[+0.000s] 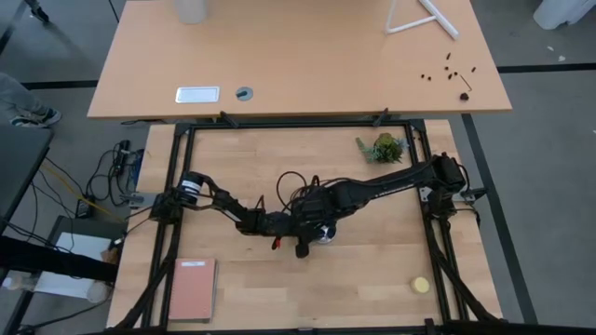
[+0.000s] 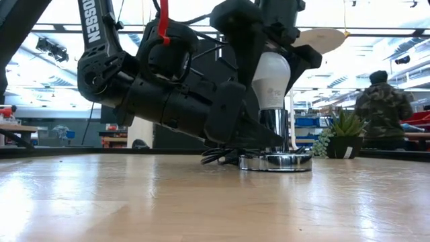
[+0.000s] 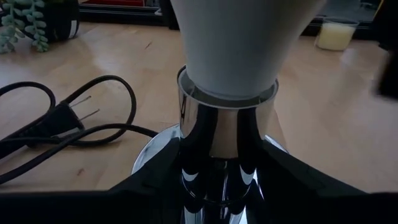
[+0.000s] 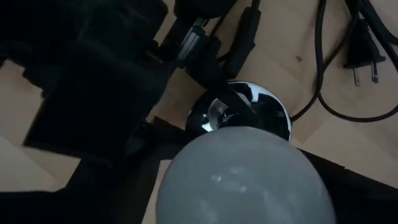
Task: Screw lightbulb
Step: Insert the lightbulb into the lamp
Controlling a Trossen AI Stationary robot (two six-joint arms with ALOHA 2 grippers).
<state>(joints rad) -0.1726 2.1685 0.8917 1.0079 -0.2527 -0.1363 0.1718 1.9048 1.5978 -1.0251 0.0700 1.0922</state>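
Lightbulb (image 2: 271, 81) upright in chrome socket (image 2: 275, 131), worktop (image 2: 201, 202) centre. Left end effector (image 3: 217, 199) clenched round socket stem from 9 o'clock. Right end effector (image 4: 242, 186) over bulb top, grip cannot tell. Advice: steady base, regrip squarely, twist gently.

Item count: one lightbulb (image 2: 270, 81), one chrome socket base (image 2: 276, 160), one power cord (image 3: 59, 124), one potted plant (image 1: 384, 147), one yellow candle (image 1: 421, 285), one red notebook (image 1: 191, 289), two arms.

lightbulb (image 3: 239, 43) top cut off by frame edge, its screw end hidden inside socket (image 3: 225, 146)
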